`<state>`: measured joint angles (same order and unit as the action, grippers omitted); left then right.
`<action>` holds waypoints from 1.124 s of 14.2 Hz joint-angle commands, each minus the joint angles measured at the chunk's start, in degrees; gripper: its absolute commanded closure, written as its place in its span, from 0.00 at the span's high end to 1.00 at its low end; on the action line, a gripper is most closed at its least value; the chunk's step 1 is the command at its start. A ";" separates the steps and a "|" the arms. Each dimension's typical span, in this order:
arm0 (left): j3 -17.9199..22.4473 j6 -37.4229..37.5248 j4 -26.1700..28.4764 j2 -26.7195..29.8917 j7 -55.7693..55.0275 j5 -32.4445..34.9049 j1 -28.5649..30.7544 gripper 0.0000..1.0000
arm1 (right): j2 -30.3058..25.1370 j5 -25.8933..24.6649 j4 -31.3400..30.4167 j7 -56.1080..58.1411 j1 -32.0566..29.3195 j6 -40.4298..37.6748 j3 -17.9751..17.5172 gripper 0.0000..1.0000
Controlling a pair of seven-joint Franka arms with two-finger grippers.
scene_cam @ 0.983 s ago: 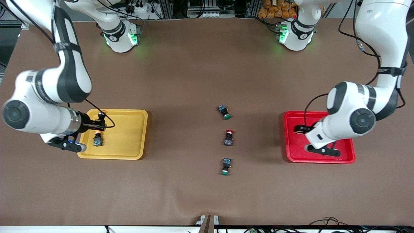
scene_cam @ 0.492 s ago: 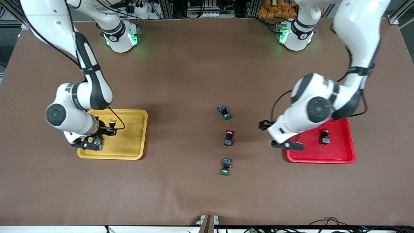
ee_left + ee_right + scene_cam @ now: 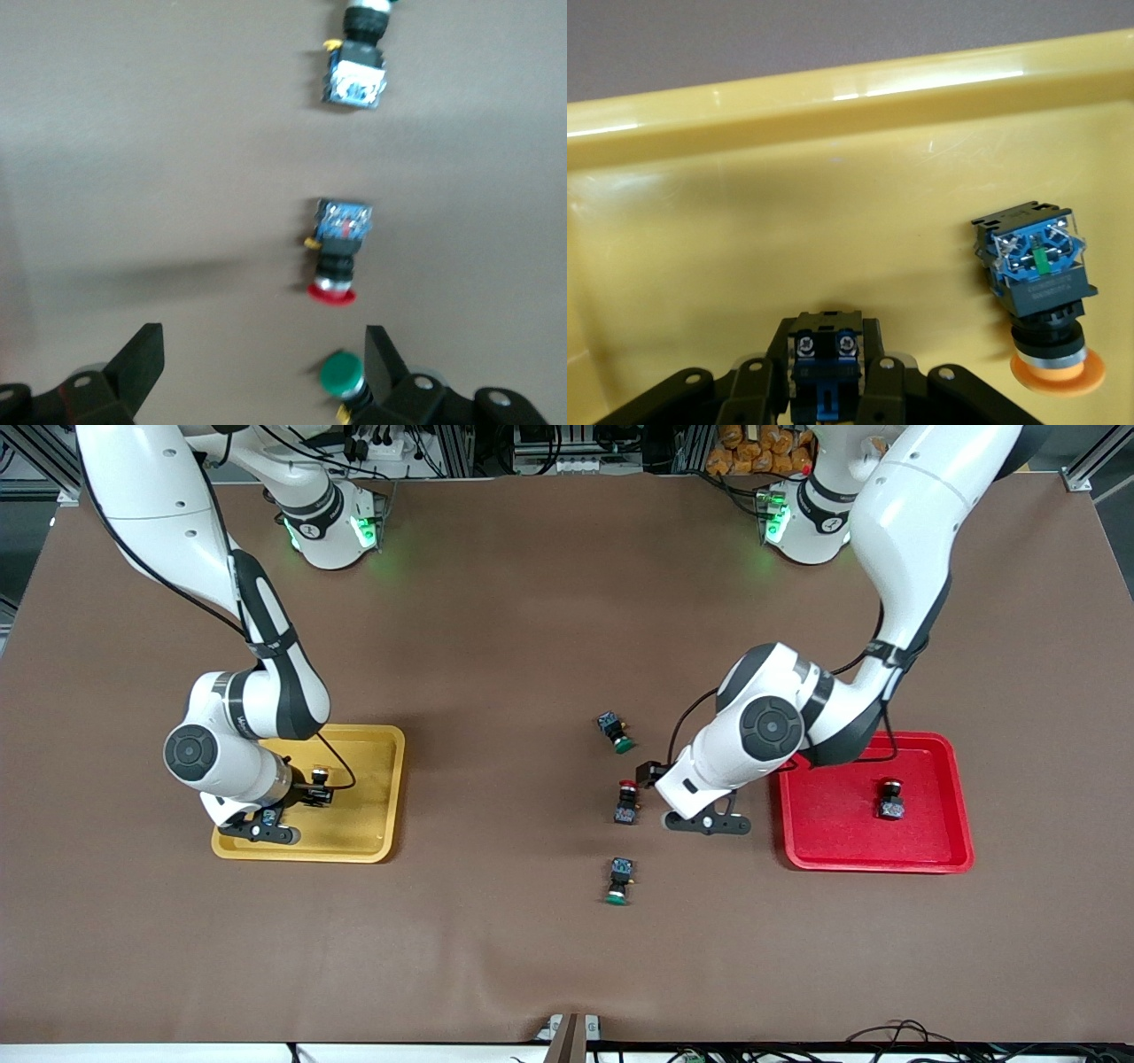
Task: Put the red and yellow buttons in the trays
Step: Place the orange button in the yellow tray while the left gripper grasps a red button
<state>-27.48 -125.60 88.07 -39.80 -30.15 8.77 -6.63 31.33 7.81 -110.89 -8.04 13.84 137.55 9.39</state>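
- The yellow tray point(image 3: 372, 797) lies toward the right arm's end of the table, the red tray point(image 3: 930, 841) toward the left arm's end, well apart.
- The right gripper point(image 3: 266, 825) sits low in the yellow tray around its middle, fingers clamped on a yellow button point(image 3: 826, 363) (blue-and-black body showing between the fingers in the right wrist view).
- The left gripper point(image 3: 687, 802) hangs over bare table between the red tray and the middle row of switches, jaws spread wide with nothing between them.
- A second yellow button point(image 3: 1041, 288) lies on the yellow tray floor just beside the right gripper.
- One red button point(image 3: 889, 800) lies in the red tray.
- The other red button point(image 3: 627, 802) lies on the table, just beside the left gripper.
- Two green buttons point(image 3: 615, 732) flank it, one farther, one nearer.
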 commanded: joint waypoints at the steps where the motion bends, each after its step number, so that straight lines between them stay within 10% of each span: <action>1: 6.88 -2.79 -2.11 -2.03 -1.75 1.07 -7.66 1.00 | -0.66 -0.08 0.14 0.83 -0.22 -0.44 -0.43 1.00; 5: 16.57 -4.91 -4.65 -5.54 -5.26 0.90 -18.49 1.00 | -4.41 -0.08 1.28 0.83 -0.65 -7.00 -0.43 1.00; 14: 16.76 -12.47 -5.45 -11.17 -5.44 1.07 -20.17 1.00 | -29.54 -5.52 1.11 9.70 -6.18 -32.05 0.98 1.00; 16: 16.76 -12.47 -5.45 -11.26 -5.44 1.07 -20.17 0.83 | -35.78 -7.02 0.24 11.37 -8.20 -35.06 1.07 1.00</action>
<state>-11.01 -137.72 84.16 -50.28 -35.15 8.79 -26.32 3.12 2.68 -107.22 1.39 8.03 104.17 11.28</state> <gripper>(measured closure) 0.084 0.000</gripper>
